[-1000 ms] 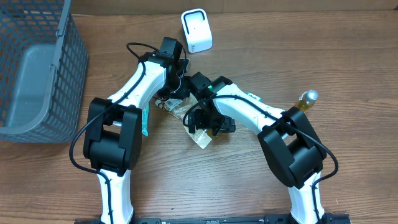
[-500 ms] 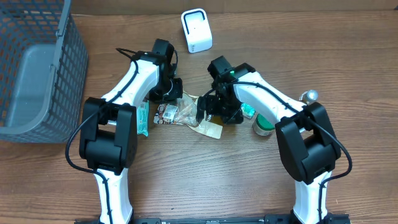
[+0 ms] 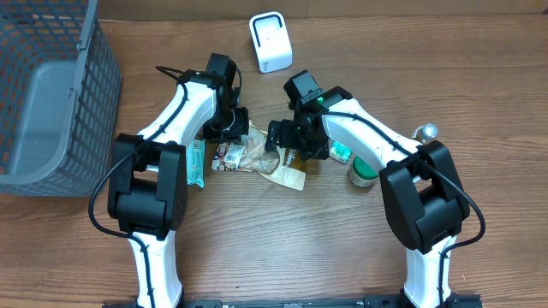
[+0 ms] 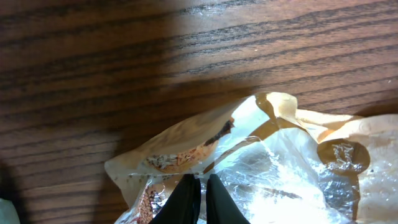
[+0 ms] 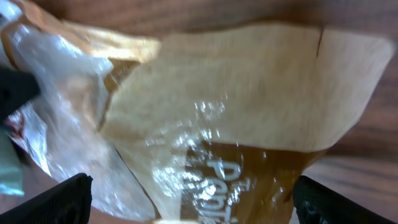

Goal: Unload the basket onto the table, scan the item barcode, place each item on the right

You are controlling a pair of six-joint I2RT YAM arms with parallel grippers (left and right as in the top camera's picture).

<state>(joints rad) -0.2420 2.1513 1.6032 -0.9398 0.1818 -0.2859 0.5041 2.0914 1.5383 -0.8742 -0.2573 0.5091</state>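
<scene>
Positioning of the item is the step in hand. The crinkled clear-and-tan plastic snack bag [image 3: 276, 167] lies on the brown wooden desk [image 3: 325, 257] between the two arms, well apart from the small white box-shaped barcode scanner [image 3: 271, 41] at the far edge. The left tool [image 4: 200, 182] has its fingers pressed together at the bag's clear film. Whether a fold is caught between them I cannot tell, since the tips sit at the very bottom of the wrist view. The right tool [image 5: 189, 186] stands wide over the tan printed end, apparently not touching it. What looks like a white code label shows on the bag by the left tool in the overhead view, so the next move likely calls for a firm grip on the bag, then a lift and turn to present the code to the scanner.
</scene>
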